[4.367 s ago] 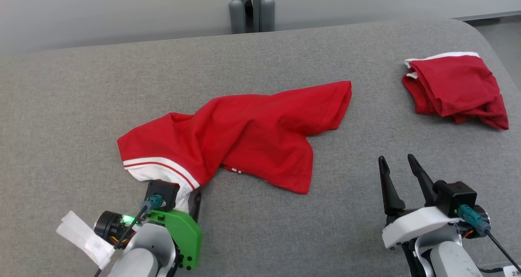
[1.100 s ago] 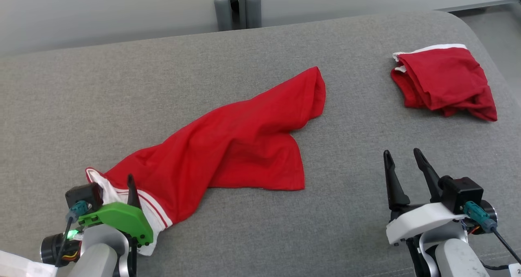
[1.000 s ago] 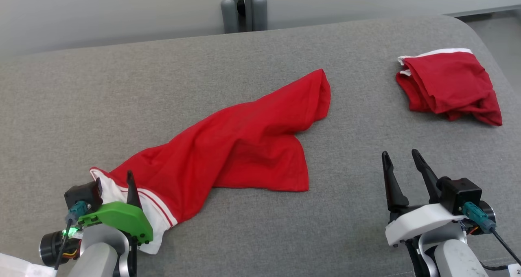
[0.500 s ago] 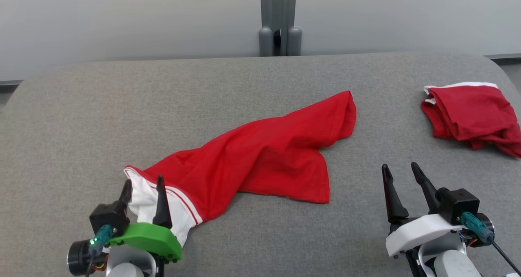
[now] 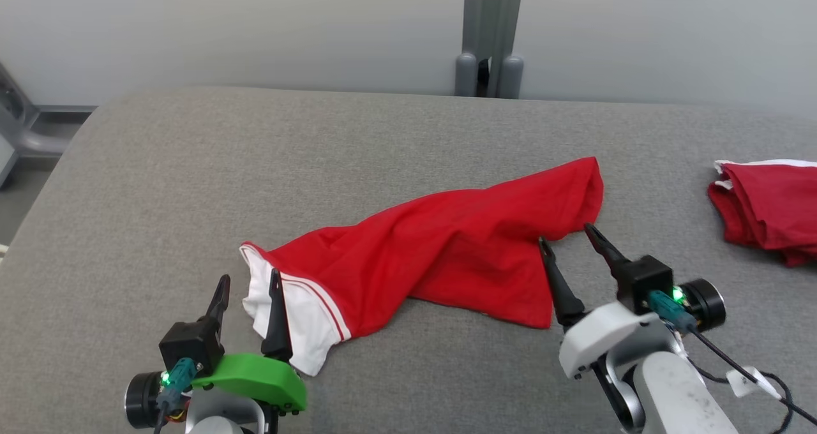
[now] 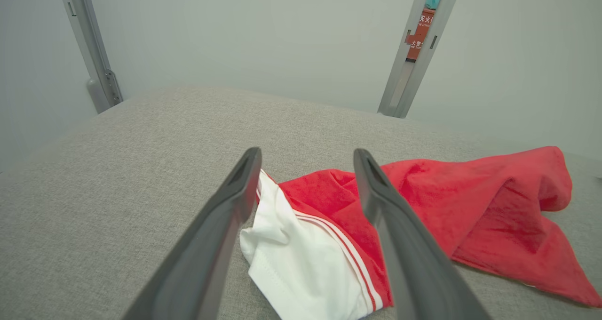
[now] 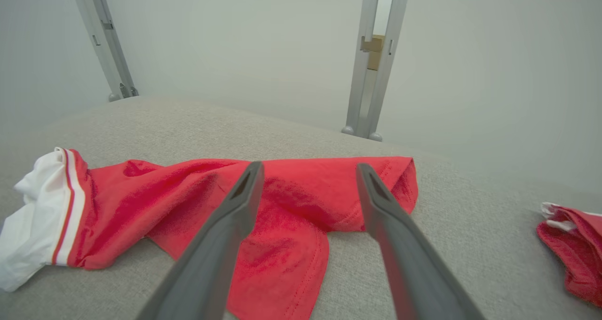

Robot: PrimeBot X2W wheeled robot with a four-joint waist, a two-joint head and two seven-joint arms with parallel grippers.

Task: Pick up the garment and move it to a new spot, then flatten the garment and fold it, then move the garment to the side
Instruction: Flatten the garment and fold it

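The red garment lies crumpled in a long diagonal on the grey padded table, its white striped band at the near left end. My left gripper is open right by that band, one finger over the white cloth, holding nothing. In the left wrist view the band lies between and below the spread fingers. My right gripper is open at the garment's near right edge. In the right wrist view the red cloth lies just beyond that gripper.
A second red garment, folded, lies at the table's right side, also in the right wrist view. A grey post stands behind the table's far edge. The table's rounded left corner drops off to the floor.
The head camera has swung left. My left gripper has opened and let go of the white band. My right gripper has moved forward and left to the garment's right edge.
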